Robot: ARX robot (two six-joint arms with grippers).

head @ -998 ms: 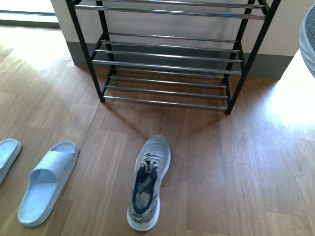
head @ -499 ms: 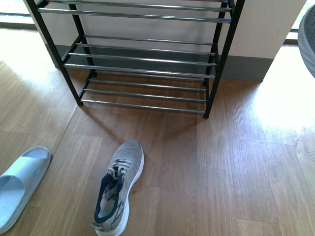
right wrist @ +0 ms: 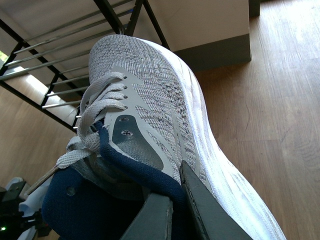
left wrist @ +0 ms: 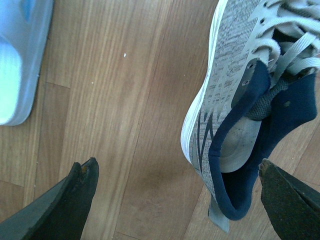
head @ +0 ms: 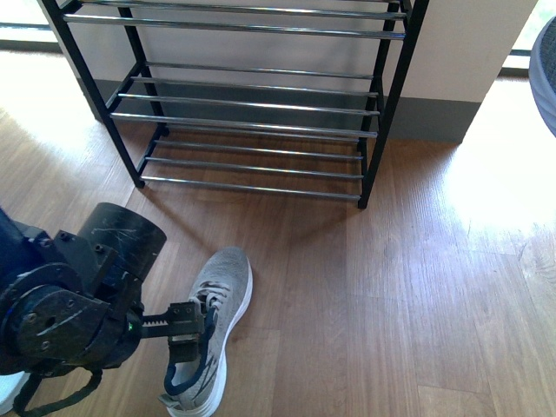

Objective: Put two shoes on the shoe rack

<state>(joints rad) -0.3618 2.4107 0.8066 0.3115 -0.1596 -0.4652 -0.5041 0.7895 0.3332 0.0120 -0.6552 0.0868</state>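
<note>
Your left tool (left wrist: 176,167) hangs wide open, its fingers (left wrist: 80,200) either side of the heel of the grey sneaker (head: 213,321), which lies on the floor (head: 417,287) in front of the shoe rack (head: 252,104); it grips nothing. Your right tool (right wrist: 172,185) is clamped on the navy collar of a second sneaker (right wrist: 150,115).

Left arm (head: 69,313), 8 o'clock in front view: matte black housings, scuffed round cap, disc joint with small screws, tiny green light. Toothed grey rack runs to left gripper (head: 187,337). Black loop, cable or strap, underneath. Dark blue patch at 9 o'clock edge. Left fingers (left wrist: 75,200) dark, wedge-shaped, rusty fleck on one tip. Right gripper (right wrist: 172,180): dark grey, angular.
</note>
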